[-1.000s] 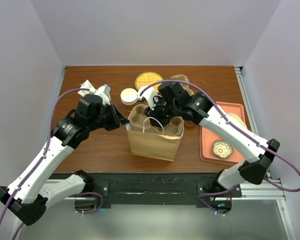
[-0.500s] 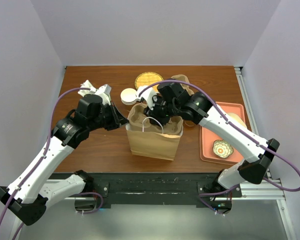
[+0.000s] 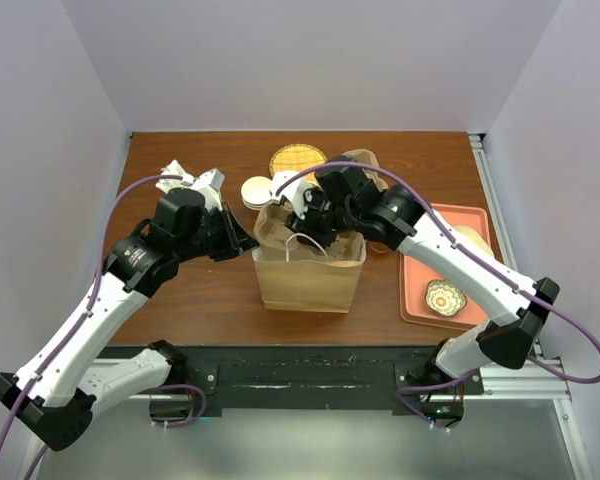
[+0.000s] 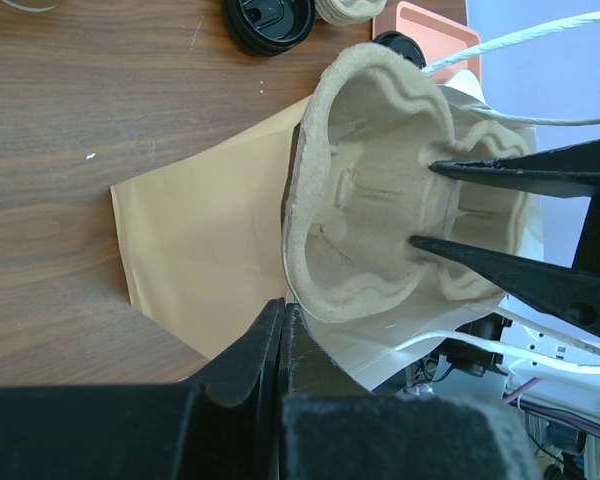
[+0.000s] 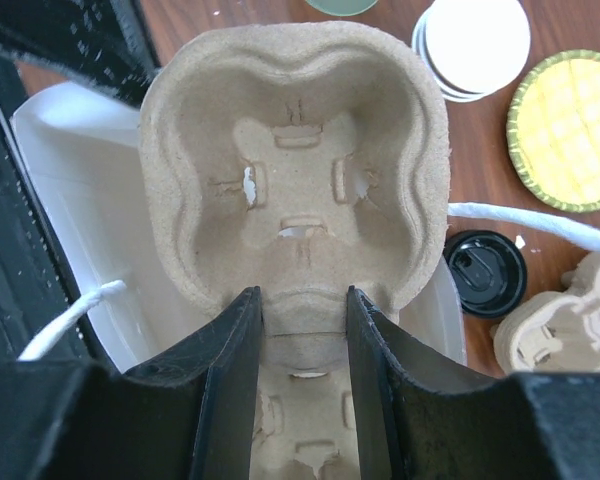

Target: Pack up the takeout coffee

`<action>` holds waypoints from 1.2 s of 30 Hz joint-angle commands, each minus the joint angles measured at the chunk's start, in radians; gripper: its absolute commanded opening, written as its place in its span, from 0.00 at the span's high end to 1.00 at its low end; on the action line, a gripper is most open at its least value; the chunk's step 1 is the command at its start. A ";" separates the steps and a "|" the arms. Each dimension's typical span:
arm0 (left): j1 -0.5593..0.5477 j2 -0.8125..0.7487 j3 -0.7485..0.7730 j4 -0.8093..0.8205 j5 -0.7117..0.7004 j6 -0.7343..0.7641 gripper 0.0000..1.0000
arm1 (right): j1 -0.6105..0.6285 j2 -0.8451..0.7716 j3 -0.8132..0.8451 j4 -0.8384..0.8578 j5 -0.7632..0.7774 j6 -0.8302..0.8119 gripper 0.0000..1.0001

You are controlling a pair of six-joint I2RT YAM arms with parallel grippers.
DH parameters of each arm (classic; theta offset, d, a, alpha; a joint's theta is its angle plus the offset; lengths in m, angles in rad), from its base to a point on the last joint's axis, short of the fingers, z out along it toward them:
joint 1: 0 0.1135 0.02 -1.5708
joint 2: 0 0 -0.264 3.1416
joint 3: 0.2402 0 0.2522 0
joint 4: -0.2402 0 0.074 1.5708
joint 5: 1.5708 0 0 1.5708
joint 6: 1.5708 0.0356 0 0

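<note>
Pulp cup carrier, grasped by right gripper, is held in mouth of paper bag, not yet seated; left gripper pinches bag rim.

Overhead looks down; wrist cameras close, share carrier, probably bag.

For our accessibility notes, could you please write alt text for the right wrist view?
The right claw grips the narrow middle of a moulded pulp cup carrier, holding it in the mouth of the open, white-lined paper bag. On the wooden table beyond lie a loose black lid, a stack of white lids and a yellow woven disc.
</note>
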 commanded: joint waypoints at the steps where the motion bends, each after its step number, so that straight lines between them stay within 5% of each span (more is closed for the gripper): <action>1: -0.002 -0.002 0.026 0.025 0.010 0.009 1.00 | 0.002 -0.054 -0.035 -0.008 -0.065 -0.028 0.85; 36: -0.002 -0.015 0.017 0.059 0.042 0.001 1.00 | 0.037 -0.042 -0.144 -0.080 -0.015 -0.007 0.85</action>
